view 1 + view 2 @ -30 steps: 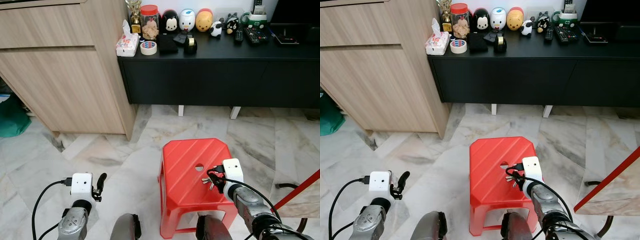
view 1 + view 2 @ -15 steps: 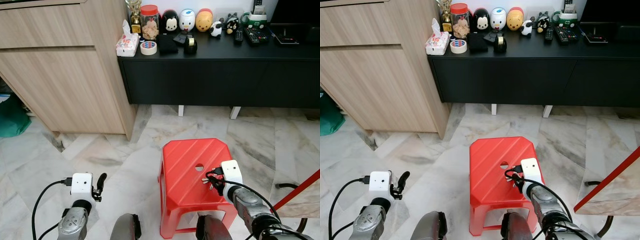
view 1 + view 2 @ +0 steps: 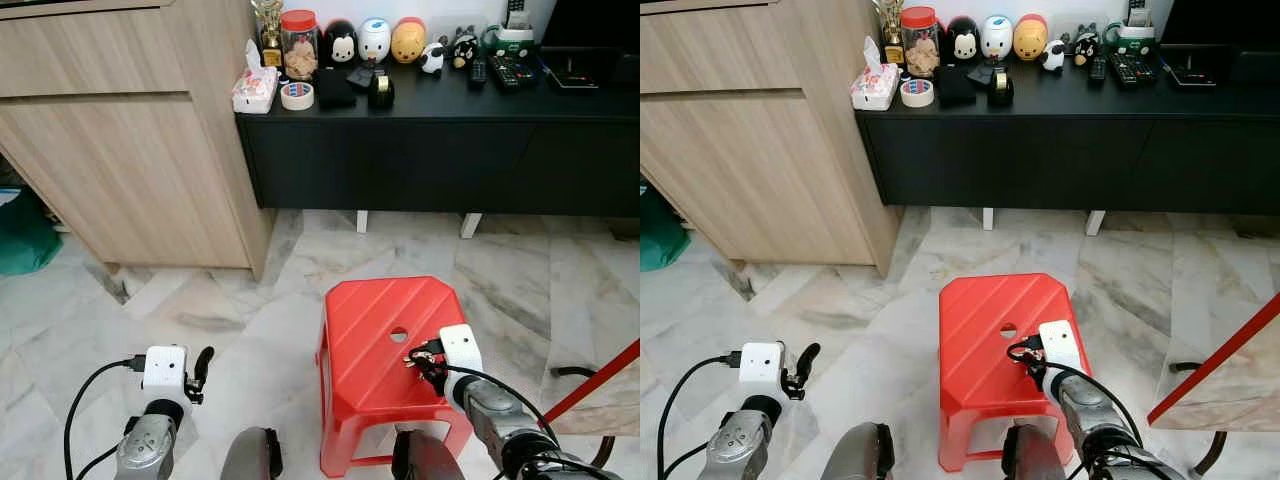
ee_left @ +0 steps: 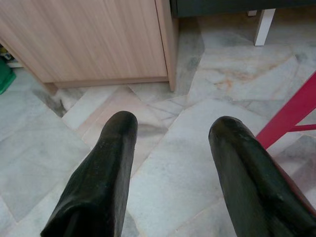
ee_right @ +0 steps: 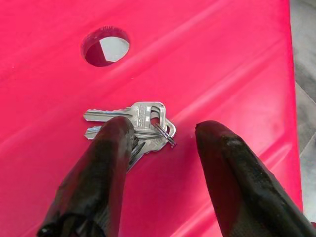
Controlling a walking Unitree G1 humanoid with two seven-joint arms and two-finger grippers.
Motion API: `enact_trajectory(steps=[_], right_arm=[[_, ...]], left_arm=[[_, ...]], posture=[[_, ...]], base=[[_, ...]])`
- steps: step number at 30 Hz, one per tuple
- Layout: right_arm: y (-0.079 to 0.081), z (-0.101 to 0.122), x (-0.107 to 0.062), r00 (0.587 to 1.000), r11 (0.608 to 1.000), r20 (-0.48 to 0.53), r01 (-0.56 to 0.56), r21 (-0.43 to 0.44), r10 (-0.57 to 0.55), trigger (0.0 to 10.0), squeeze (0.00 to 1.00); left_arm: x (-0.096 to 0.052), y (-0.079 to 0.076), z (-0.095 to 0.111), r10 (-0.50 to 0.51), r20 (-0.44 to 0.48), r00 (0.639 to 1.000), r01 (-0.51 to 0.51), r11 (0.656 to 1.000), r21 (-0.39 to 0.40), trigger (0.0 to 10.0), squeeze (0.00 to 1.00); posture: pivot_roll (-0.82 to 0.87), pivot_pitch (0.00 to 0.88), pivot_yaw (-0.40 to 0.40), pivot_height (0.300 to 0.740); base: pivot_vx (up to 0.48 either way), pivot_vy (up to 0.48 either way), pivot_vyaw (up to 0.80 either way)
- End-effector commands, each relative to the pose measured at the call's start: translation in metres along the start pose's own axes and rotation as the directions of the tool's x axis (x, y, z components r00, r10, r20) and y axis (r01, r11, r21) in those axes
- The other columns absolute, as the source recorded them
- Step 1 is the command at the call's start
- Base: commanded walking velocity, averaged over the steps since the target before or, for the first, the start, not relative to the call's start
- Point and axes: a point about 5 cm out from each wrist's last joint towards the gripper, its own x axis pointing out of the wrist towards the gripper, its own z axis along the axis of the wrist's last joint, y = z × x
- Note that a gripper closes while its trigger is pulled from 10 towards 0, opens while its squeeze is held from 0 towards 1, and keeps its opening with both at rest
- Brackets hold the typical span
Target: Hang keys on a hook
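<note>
A bunch of silver keys (image 5: 136, 123) on a ring lies flat on the top of the red plastic stool (image 3: 365, 325), near its round hole (image 5: 105, 46). My right gripper (image 5: 165, 131) is low over the keys and open. One finger (image 5: 106, 168) overlaps the bunch and the other stands to its side, over bare stool. In the left eye view the right gripper (image 3: 425, 362) sits at the stool's right side, with the keys (image 3: 410, 360) just beside it. My left gripper (image 4: 170, 126) hangs open over the marble floor, left of the stool.
A black low cabinet (image 3: 430, 150) with toys, tape and remotes stands at the back. A wooden cabinet (image 3: 120, 150) is at the back left, with a green bag (image 3: 22, 235) beside it. A red bar (image 3: 595, 385) slants in at the right edge.
My right gripper has edged slightly left and lower, closing over the keys. The keys and the left arm have not moved.
</note>
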Motion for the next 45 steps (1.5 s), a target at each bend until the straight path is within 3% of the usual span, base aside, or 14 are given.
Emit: enact_trajectory(steps=[1, 4, 5, 6, 7, 8, 24, 27, 28, 29, 30, 32, 40, 45], right_arm=[[0.0019, -0.0076, -0.0007, 1.0, 1.0, -0.024, 0.0, 0.006, 0.0, 2.4, 0.0], [0.0015, -0.0072, -0.0007, 1.0, 1.0, -0.022, 0.005, 0.006, -0.005, 3.9, 0.0], [0.0015, -0.0072, -0.0007, 1.0, 1.0, -0.022, 0.005, 0.006, -0.005, 3.9, 0.0], [0.001, -0.0069, -0.0007, 1.0, 1.0, -0.022, 0.01, 0.004, -0.01, 8.0, 0.0], [0.0008, -0.0069, -0.0007, 1.0, 1.0, -0.022, 0.012, 0.003, -0.012, 8.0, 0.0], [0.0005, -0.0068, -0.0007, 1.0, 1.0, -0.023, 0.015, 0.001, -0.015, 9.9, 0.0], [0.0009, -0.0076, -0.0007, 0.999, 1.0, -0.029, 0.018, -0.003, -0.018, 10.0, 0.0], [0.0012, -0.0084, -0.0007, 0.999, 1.0, -0.031, 0.019, -0.002, -0.019, 9.1, 0.0], [0.0014, -0.0087, -0.0007, 0.999, 1.0, -0.032, 0.018, -0.002, -0.019, 4.2, 0.0], [0.0015, -0.009, -0.0008, 0.999, 1.0, -0.033, 0.018, -0.001, -0.018, 4.2, 0.0], [0.0014, -0.0094, -0.0009, 0.999, 1.0, -0.033, 0.018, -0.001, -0.018, 2.0, 0.0], [0.0011, -0.0102, -0.0011, 0.999, 1.0, -0.035, 0.018, -0.001, -0.018, 1.2, 0.0], [0.0016, -0.0117, -0.0012, 0.999, 1.0, -0.04, 0.017, 0.0, -0.017, 0.2, 0.0], [0.0023, -0.0119, -0.0012, 0.999, 1.0, -0.038, 0.016, 0.002, -0.016, 0.0, 0.0]], left_arm=[[-0.0032, 0.0042, -0.0059, 0.009, -0.028, 1.0, -0.008, 1.0, 0.009, 10.0, 0.0], [-0.0033, 0.0042, -0.006, 0.009, -0.028, 1.0, -0.008, 1.0, 0.01, 10.0, 0.0], [-0.0033, 0.0042, -0.006, 0.009, -0.028, 1.0, -0.008, 1.0, 0.01, 10.0, 0.0], [-0.0034, 0.0042, -0.0061, 0.009, -0.028, 1.0, -0.008, 1.0, 0.01, 10.0, 0.0], [-0.0034, 0.0043, -0.0061, 0.009, -0.028, 1.0, -0.008, 1.0, 0.01, 10.0, 0.0], [-0.0035, 0.0043, -0.0062, 0.009, -0.029, 1.0, -0.009, 1.0, 0.01, 10.0, 0.0], [-0.0041, 0.0057, -0.0068, 0.012, -0.032, 0.999, -0.012, 1.0, 0.014, 10.0, 0.0], [-0.0043, 0.0065, -0.0069, 0.013, -0.033, 0.999, -0.012, 1.0, 0.018, 10.0, 0.0], [-0.0045, 0.0067, -0.0069, 0.013, -0.033, 0.999, -0.012, 1.0, 0.019, 10.0, 0.0], [-0.0046, 0.0071, -0.0068, 0.013, -0.033, 0.999, -0.012, 1.0, 0.02, 10.0, 0.0], [-0.0047, 0.0074, -0.0068, 0.014, -0.033, 0.999, -0.013, 1.0, 0.021, 10.0, 0.0], [-0.0047, 0.0077, -0.0068, 0.015, -0.033, 0.999, -0.014, 1.0, 0.023, 10.0, 0.0], [-0.0045, 0.0099, -0.0064, 0.024, -0.034, 0.999, -0.024, 0.999, 0.024, 10.0, 0.0], [-0.0048, 0.0102, -0.0068, 0.025, -0.036, 0.999, -0.024, 0.999, 0.025, 10.0, 0.0]], posture=[[0.08, 0.089, 0.049, 0.617], [0.08, 0.088, 0.049, 0.617], [0.08, 0.088, 0.049, 0.617], [0.08, 0.089, 0.05, 0.617], [0.08, 0.089, 0.05, 0.617], [0.08, 0.088, 0.049, 0.617], [0.09, 0.09, 0.051, 0.617], [0.08, 0.092, 0.054, 0.617], [0.08, 0.092, 0.055, 0.617], [0.08, 0.092, 0.055, 0.617], [0.08, 0.092, 0.055, 0.617], [0.08, 0.092, 0.055, 0.617], [0.08, 0.095, 0.054, 0.617], [0.08, 0.094, 0.055, 0.617]], base=[[0.0, 0.0, 0.0], [0.0, 0.0, 0.0], [0.0, 0.0, 0.0], [0.0, 0.0, 0.0], [0.0, 0.0, 0.0], [0.0, 0.0, 0.0], [0.0, 0.0, 0.0], [0.0, 0.0, 0.0], [0.0, 0.0, 0.0], [0.0, 0.0, 0.0], [0.0, 0.0, 0.0], [0.0, 0.0, 0.0], [0.0, 0.0, 0.0], [0.0, 0.0, 0.0]])
